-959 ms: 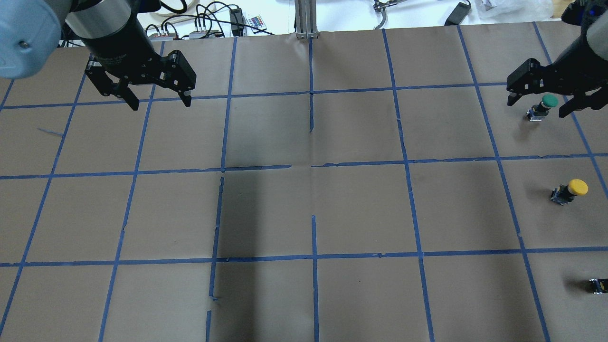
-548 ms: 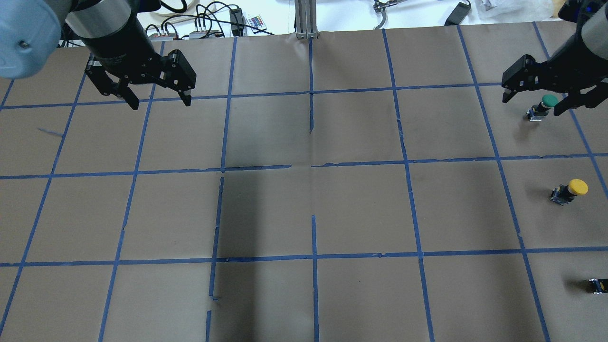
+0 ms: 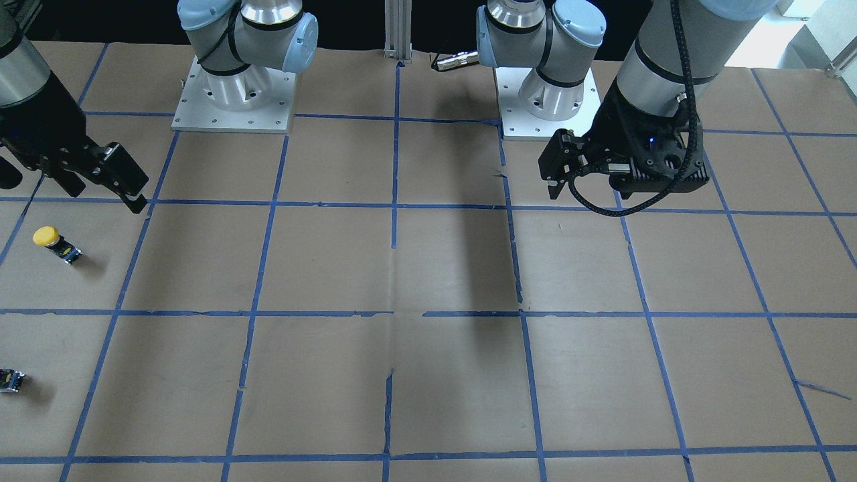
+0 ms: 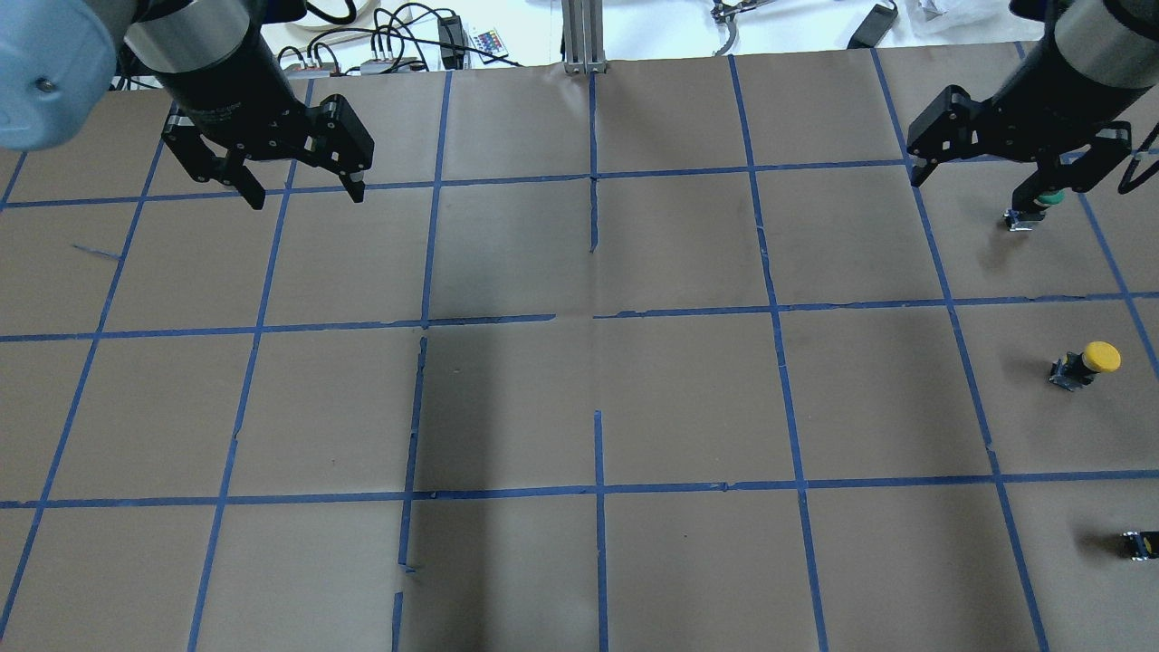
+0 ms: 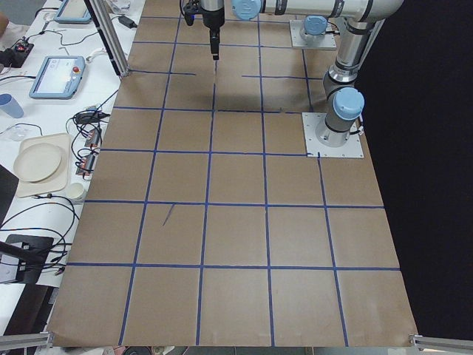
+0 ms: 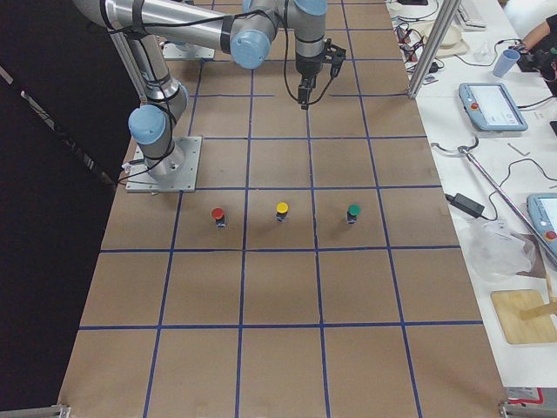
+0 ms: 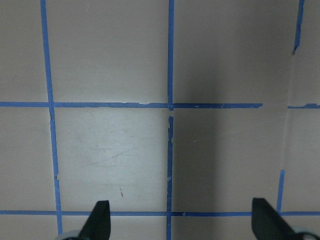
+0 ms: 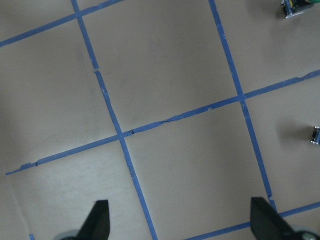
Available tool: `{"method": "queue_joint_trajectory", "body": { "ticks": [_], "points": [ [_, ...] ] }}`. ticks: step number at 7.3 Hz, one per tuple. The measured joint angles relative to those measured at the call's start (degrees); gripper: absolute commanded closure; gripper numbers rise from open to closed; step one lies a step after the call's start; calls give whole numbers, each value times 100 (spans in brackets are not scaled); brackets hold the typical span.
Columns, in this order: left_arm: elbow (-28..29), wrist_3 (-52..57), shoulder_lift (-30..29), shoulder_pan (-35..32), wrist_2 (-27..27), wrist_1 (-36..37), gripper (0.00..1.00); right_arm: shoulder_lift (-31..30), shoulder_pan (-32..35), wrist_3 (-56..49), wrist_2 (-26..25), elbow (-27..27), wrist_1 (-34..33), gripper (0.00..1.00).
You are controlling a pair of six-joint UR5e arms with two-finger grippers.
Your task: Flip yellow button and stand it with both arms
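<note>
The yellow button (image 4: 1091,360) stands on the brown table paper at the right, cap up on its dark block; it also shows in the front view (image 3: 53,242) and the right side view (image 6: 281,211). My right gripper (image 4: 973,181) hangs open and empty above the table, well beyond the yellow button, one finger in front of a green button (image 4: 1043,201). It shows in the front view (image 3: 70,191) and its own wrist view (image 8: 181,222). My left gripper (image 4: 308,196) is open and empty at the far left, also in its wrist view (image 7: 182,222).
A red-capped button (image 6: 218,214) stands nearest the robot in line with the yellow and green (image 6: 352,212) ones. A small black block (image 4: 1141,543) shows at the overhead view's right edge. Blue tape lines grid the paper. Cables and devices lie past the far edge (image 4: 398,45).
My right gripper has moved left; its finger now partly covers the green button. The left arm and the buttons have not moved.
</note>
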Motion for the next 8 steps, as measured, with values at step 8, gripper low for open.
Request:
{"method": "queue_joint_trajectory", "body": {
  "ticks": [8],
  "points": [
    [12, -12, -8, 7, 8, -6, 0, -325, 1156, 1007, -18, 0, 626, 0]
  ]
}}
